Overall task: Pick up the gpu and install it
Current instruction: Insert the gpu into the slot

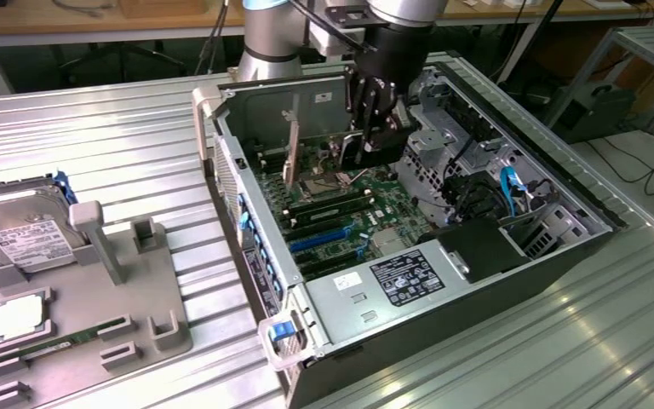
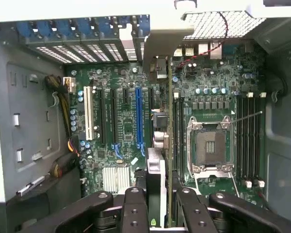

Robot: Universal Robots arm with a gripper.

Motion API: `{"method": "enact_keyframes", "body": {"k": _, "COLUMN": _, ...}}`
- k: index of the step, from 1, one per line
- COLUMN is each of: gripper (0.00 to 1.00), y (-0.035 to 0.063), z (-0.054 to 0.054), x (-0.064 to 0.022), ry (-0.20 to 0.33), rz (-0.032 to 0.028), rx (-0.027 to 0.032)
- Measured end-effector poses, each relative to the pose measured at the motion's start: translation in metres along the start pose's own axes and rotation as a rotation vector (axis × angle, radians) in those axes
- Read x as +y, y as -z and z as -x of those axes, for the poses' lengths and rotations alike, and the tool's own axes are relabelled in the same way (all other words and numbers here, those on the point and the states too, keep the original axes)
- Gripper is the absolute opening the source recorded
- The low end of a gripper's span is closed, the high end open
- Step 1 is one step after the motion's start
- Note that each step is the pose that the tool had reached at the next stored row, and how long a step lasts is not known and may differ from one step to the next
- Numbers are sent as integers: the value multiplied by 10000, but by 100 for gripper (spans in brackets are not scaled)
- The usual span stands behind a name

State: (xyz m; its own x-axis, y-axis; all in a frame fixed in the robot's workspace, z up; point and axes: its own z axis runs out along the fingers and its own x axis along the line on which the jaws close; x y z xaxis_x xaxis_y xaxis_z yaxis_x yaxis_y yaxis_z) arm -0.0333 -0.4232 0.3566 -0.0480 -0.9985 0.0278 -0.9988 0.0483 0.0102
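My gripper [image 1: 370,119] reaches down into the open computer case [image 1: 304,298] and is shut on the gpu [image 1: 380,146], a dark flat card held on edge. In the wrist view the gpu [image 2: 158,167] runs edge-on from between my two fingers [image 2: 134,201] toward the rear slot brackets. It sits low over the motherboard [image 2: 126,145], between the blue expansion slot [image 2: 139,116] and the CPU socket [image 2: 211,145]. Whether its lower edge touches a slot I cannot tell.
A grey fixture tray [image 1: 123,298] stands at the exterior view's left, with a silver hard drive [image 1: 26,239] and a green memory stick [image 1: 60,348] on it. The drive cage [image 1: 463,136] and blue cables [image 1: 509,192] crowd the case's right side. A thin upright plate [image 1: 293,145] stands near the gripper.
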Motion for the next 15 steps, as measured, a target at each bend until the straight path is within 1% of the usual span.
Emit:
{"method": "enact_keyframes", "body": {"k": 1, "gripper": 28, "y": -149, "z": 21, "x": -9, "ry": -37, "rz": 77, "rx": 3}}
{"method": "enact_keyframes", "body": {"k": 2, "gripper": 28, "y": -192, "z": 18, "x": -5, "ry": -21, "rz": 76, "rx": 0}}
{"method": "enact_keyframes", "body": {"k": 5, "gripper": 28, "y": -215, "z": 10, "x": -5, "ry": 57, "rz": 67, "rx": -19}}
{"method": "enact_keyframes", "body": {"k": 11, "gripper": 28, "y": -277, "z": 10, "x": 6, "ry": 314, "rz": 32, "rx": -19}}
{"method": "enact_keyframes", "body": {"k": 15, "gripper": 28, "y": -337, "z": -2, "x": 16, "ry": 333, "rz": 32, "rx": 3}}
